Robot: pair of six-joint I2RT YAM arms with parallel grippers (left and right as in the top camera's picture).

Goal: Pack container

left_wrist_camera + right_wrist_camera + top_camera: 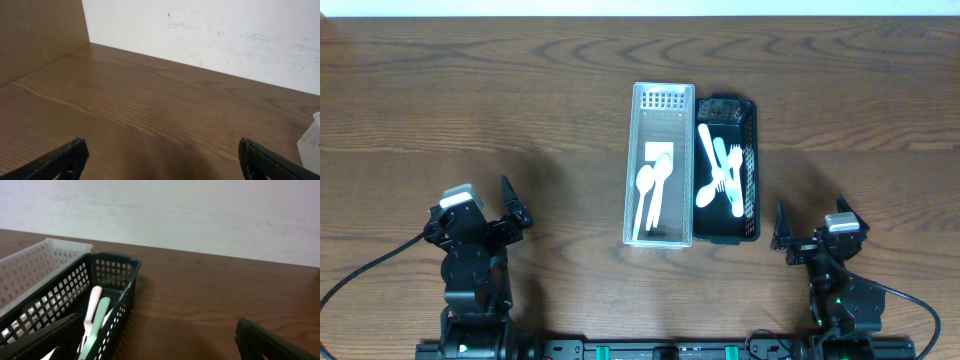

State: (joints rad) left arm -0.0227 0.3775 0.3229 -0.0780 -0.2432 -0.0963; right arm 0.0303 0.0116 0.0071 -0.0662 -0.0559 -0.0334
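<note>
A clear white basket (pixel 661 100) stands at the table's middle with two white spoons (pixel 652 185) inside. A black basket (pixel 750 170) stands touching its right side and holds several white and pale green utensils (pixel 718 172). My left gripper (pixel 515 207) is open and empty at the front left, far from both baskets. My right gripper (pixel 812 222) is open and empty at the front right, just right of the black basket's near end. The right wrist view shows the black basket (pixel 114 272) with a pink-white and a green handle (pixel 95 312). The white basket's corner (pixel 310 142) shows in the left wrist view.
The wooden table (pixel 470 110) spreads wide left and right of the baskets. A pale wall (pixel 200 210) lies beyond the far edge. Cables run from both grippers out to the sides.
</note>
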